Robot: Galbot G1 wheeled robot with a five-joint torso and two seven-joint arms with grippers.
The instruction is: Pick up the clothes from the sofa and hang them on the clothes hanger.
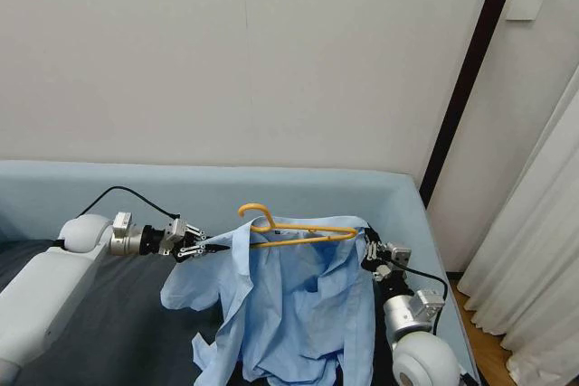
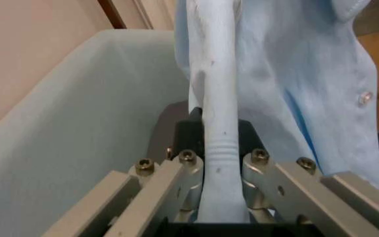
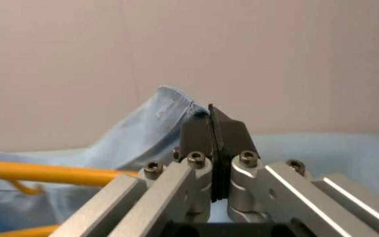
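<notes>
A light blue shirt (image 1: 298,314) hangs on only the left end of an orange hanger (image 1: 289,228) above the sofa, held up between my two grippers. My left gripper (image 1: 213,246) is at the shirt's left shoulder; in the left wrist view the left gripper (image 2: 219,129) is shut on a rolled fold of the shirt (image 2: 275,74). My right gripper (image 1: 369,247) is at the shirt's right shoulder, by the hanger's end. In the right wrist view the right gripper (image 3: 212,129) has its pads pressed together at the shirt's edge (image 3: 156,123), with the hanger's bar (image 3: 51,173) beside it.
The pale blue sofa back (image 1: 136,187) runs behind the shirt, and the dark grey seat (image 1: 118,314) lies below. A dark door frame (image 1: 461,88) and a white curtain (image 1: 543,268) stand to the right. A plain wall rises behind.
</notes>
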